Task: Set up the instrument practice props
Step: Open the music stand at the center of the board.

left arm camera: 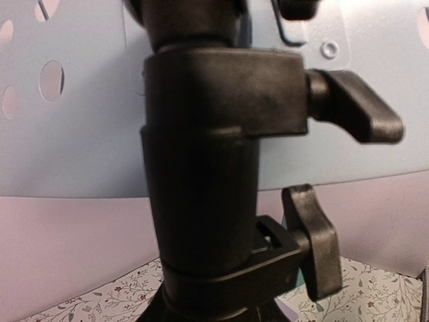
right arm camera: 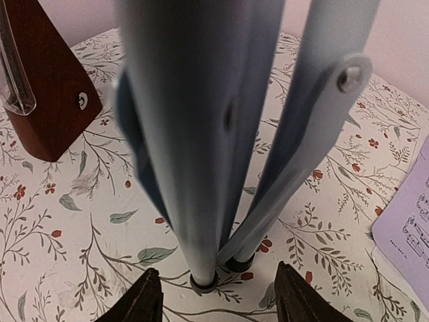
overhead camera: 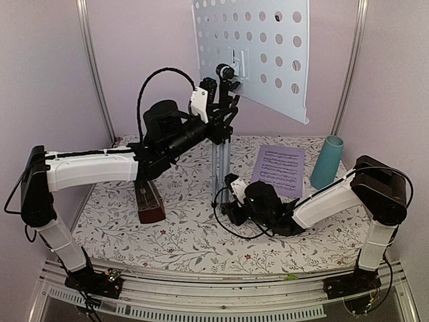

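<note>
Right gripper point(right arm camera: 214, 303), jaws spread, is facing the music stand's point(overhead camera: 251, 47) upright folded legs point(right arm camera: 201, 168), dead centre; left gripper is closed on the stand's upper part.

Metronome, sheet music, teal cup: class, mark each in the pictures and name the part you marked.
metronome point(right arm camera: 50, 111): right wrist view, on its red-brown side panel.
sheet music point(overhead camera: 278, 169): top external view, on the middle of the page.
teal cup point(overhead camera: 326, 164): top external view, on its outer wall.

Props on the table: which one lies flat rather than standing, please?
The sheet-music page, flat on the cloth; the metronome, teal cup and music stand all stand upright.
</note>
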`<state>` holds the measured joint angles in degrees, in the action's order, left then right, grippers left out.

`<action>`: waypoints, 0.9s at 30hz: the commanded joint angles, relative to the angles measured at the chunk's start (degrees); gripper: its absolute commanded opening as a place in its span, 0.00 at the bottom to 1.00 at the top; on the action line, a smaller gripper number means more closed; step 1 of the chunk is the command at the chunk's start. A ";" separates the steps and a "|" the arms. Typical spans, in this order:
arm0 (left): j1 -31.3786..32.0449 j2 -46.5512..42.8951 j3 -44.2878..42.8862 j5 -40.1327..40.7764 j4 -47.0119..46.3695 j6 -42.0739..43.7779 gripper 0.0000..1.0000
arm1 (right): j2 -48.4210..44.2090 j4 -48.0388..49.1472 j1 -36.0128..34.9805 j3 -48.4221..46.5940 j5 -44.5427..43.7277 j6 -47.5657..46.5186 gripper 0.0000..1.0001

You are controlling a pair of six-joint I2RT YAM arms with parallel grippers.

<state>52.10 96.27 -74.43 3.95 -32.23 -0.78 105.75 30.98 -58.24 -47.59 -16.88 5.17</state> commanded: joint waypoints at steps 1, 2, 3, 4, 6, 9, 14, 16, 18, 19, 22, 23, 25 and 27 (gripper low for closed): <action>0.39 0.37 -2.42 -0.84 -1.27 -0.56 0.00 | 1.86 0.75 -0.38 -1.40 -3.01 -0.29 0.54; 0.34 0.41 -2.45 -0.60 -1.14 -0.54 0.00 | 1.95 0.48 -0.33 -1.43 -3.70 -0.25 0.52; 0.33 0.40 -2.56 -0.39 -1.05 -0.65 0.00 | 1.93 0.30 -0.32 -1.34 -4.09 -0.12 0.51; 0.31 0.55 -2.81 -0.15 -0.77 -0.72 0.00 | 1.79 0.20 -0.33 -1.21 -4.34 0.09 0.52; 0.35 0.94 -3.52 0.39 0.14 -0.98 0.00 | 1.43 0.13 -0.36 -0.72 -4.58 0.55 0.57; 0.24 1.43 -4.19 1.46 0.65 -1.76 0.00 | 0.56 1.48 -0.46 0.26 -5.22 1.34 0.65; 0.18 2.42 -5.37 2.11 1.46 -3.20 0.00 | 0.39 3.99 -0.60 0.88 -7.97 0.89 0.66; 0.14 2.60 -5.50 2.10 1.38 -3.47 0.00 | 0.29 5.22 -0.64 1.33 -8.99 0.90 0.63; 0.17 2.69 -5.59 2.21 1.38 -3.65 0.00 | 0.16 7.13 -0.59 1.89 -9.56 0.85 0.62; 0.09 2.64 -5.60 2.14 1.38 -3.70 0.00 | 0.30 7.72 -0.63 1.82 -9.57 0.68 0.62; -0.06 2.66 -5.93 2.04 1.71 -3.88 0.00 | 1.56 8.04 -0.63 0.82 -9.40 0.40 0.61; -0.01 2.56 -5.90 1.99 1.80 -3.88 0.00 | 1.91 8.03 -0.60 0.58 -9.20 0.31 0.61; -0.04 2.40 -5.82 1.94 1.88 -3.88 0.00 | 2.44 8.21 -0.61 0.16 -8.96 0.06 0.61; -0.05 2.22 -5.66 1.94 2.07 -3.87 0.00 | 2.86 8.13 -0.63 -0.03 -8.99 -0.07 0.61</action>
<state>51.96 98.43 -78.37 6.33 -28.77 -3.09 106.98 36.84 -58.50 -46.44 -24.99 5.32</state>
